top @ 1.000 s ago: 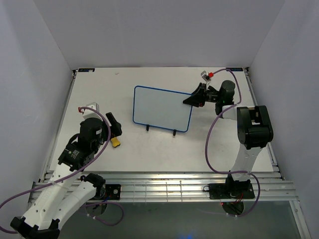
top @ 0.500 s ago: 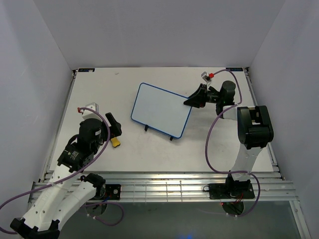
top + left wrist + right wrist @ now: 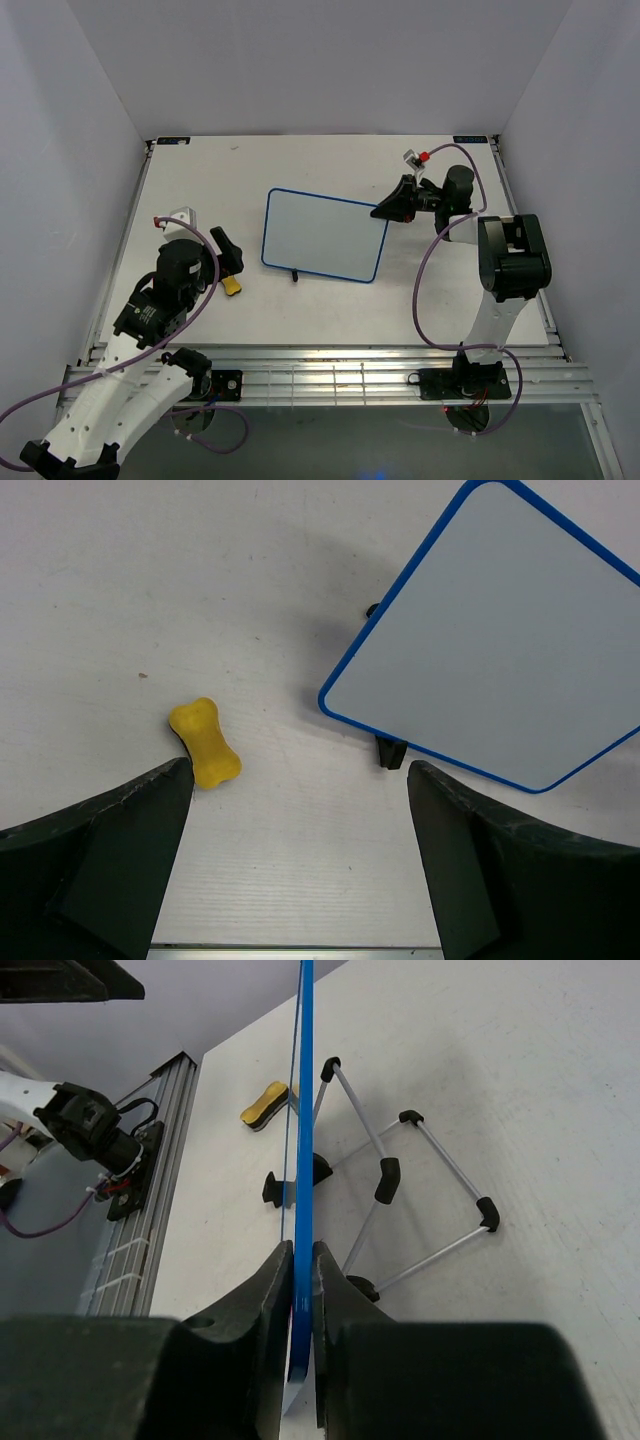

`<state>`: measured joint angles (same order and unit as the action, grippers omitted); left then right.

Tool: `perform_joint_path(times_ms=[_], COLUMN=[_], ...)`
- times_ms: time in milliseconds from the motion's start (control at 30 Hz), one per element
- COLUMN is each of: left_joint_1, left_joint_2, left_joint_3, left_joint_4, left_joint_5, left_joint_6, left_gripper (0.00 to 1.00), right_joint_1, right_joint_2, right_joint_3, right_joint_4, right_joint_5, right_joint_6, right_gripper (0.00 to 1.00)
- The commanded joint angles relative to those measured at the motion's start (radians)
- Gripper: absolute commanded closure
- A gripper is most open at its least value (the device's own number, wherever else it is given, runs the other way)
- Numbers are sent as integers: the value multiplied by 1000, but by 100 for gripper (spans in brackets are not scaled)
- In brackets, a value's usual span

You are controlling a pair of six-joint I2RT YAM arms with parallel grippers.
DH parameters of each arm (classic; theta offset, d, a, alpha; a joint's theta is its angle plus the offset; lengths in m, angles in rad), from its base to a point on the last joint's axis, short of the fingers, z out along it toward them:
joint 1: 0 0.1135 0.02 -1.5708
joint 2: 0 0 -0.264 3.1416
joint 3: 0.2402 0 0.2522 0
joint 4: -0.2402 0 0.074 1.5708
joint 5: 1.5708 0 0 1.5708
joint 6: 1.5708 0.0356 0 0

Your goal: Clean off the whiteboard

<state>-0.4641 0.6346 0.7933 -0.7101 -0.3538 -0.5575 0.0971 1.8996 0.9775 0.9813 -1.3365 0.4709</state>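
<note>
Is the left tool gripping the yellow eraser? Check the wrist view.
No, the yellow eraser lies on the table, the left tool open.

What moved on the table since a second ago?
The right gripper, shut on the right edge of the blue-framed whiteboard, swung it. The board twisted, then settled a little nearer the arms' bases, with only one black foot showing now. The small yellow bone-shaped eraser and the open left gripper stayed put.

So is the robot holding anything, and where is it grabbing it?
The right gripper pinches the whiteboard by the right-hand edge of its blue frame. The left gripper is open and holds nothing.
</note>
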Motion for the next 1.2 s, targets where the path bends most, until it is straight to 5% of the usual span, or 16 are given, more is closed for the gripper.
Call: perform_joint_path(times_ms=[0, 233, 433, 1167], left_joint_1=[2, 2, 2, 2], left_joint_2=[-13, -23, -32, -26], left_joint_3=[0, -2, -3, -5], left_joint_4=[12, 11, 12, 15], left_joint_5=[3, -2, -5, 1], left_joint_6=[5, 2, 1, 2], left_gripper=[2, 2, 2, 2], right_joint_1=[-11, -5, 47, 61], right_joint_2=[-76, -154, -171, -60], right_joint_3=[6, 44, 265, 477], right_joint_4=[54, -97, -840, -980], right_joint_5=[33, 46, 163, 108], right_joint_6=[-40, -127, -595, -657], right_gripper=[92, 92, 92, 92])
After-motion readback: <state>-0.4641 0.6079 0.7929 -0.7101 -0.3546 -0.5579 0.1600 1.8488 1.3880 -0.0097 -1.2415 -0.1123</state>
